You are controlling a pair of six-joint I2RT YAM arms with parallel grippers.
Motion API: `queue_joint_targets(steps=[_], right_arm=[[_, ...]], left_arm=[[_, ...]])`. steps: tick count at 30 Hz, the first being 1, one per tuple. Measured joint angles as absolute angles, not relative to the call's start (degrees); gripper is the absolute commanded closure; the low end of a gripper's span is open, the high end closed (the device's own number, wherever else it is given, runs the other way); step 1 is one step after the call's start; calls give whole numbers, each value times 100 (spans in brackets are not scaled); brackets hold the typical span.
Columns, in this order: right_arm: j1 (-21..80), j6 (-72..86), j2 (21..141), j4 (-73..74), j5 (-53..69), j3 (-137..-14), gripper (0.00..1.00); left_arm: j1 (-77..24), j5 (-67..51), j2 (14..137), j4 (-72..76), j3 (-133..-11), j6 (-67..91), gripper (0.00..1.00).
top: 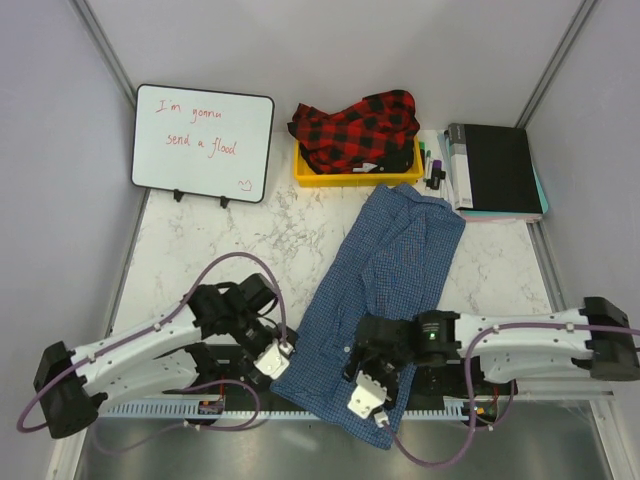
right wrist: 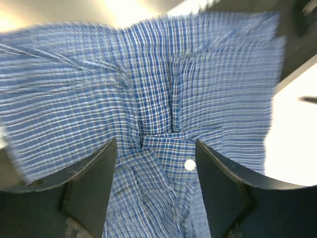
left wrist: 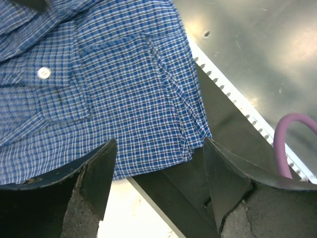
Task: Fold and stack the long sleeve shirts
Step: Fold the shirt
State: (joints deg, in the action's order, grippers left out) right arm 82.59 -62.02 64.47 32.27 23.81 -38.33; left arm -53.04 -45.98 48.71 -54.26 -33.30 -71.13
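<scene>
Whiteboard (top: 202, 143) stands at back left of the marble table (top: 180, 250), red handwriting on it.

Left gripper (top: 272, 358): open. In the left wrist view both fingers (left wrist: 94, 178) are spread and hold nothing. It sits just beside the left edge of the blue checked shirt (top: 385, 270), near the hem corner.

Blue shirt lies spread on a diagonal, from just in front of the yellow tray (top: 320, 172) down to the near table edge. Its lower end drapes over the black rail (left wrist: 168, 198) there. One white button (left wrist: 44, 73) shows in the left wrist view.

Red-and-black plaid shirt (top: 355, 128) is bunched up in the yellow tray at back centre, spilling over the rim.

Right gripper (top: 368, 395): over the near end of the blue shirt, pointing down at it. The right wrist view is motion-blurred, but its fingers (right wrist: 218, 188) look spread, with cloth and a button (right wrist: 189, 164) visible between them and nothing pinched, so I read it as open.

Pens (top: 432, 165) and a black notebook (top: 493, 168) lie at back right, beside the tray.
</scene>
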Motion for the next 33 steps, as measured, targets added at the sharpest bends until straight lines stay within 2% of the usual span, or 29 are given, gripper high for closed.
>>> queue_joint_targets(steps=[1, 5, 9, 13, 15, 19, 27, 33], right_arm=[[8283, -6254, 6208, 3463, 2436, -3927, 35], [8790, -6213, 5664, 4051, 2661, -4187, 46], [9441, -5964, 5854, 4189, 2759, -4158, 43], [9968, -5732, 5961, 4165, 2764, -3935, 30], [10147, -5671, 5959, 4176, 2759, -3785, 30], [10313, -5553, 5966, 4182, 2731, -3594, 39], [10348, -5288, 6208, 3789, 2650, -3520, 50], [10368, -5210, 6379, 3588, 2574, -3439, 48]], left_arm=[[-5304, -4635, 5116, -5544, -3459, -7343, 26], [-5293, -4674, 5739, -5806, -3662, -8110, 27], [-5295, -4678, 5822, -5994, -3656, -8801, 31], [-5489, -4663, 5878, -6016, -3618, -9190, 32], [-5682, -4657, 6014, -6020, -3621, -9260, 32], [-5990, -4501, 6289, -6010, -3612, -9319, 32], [-6377, -4241, 6228, -5787, -3168, -9435, 33], [-6412, -4112, 6407, -5448, -3037, -9448, 37]])
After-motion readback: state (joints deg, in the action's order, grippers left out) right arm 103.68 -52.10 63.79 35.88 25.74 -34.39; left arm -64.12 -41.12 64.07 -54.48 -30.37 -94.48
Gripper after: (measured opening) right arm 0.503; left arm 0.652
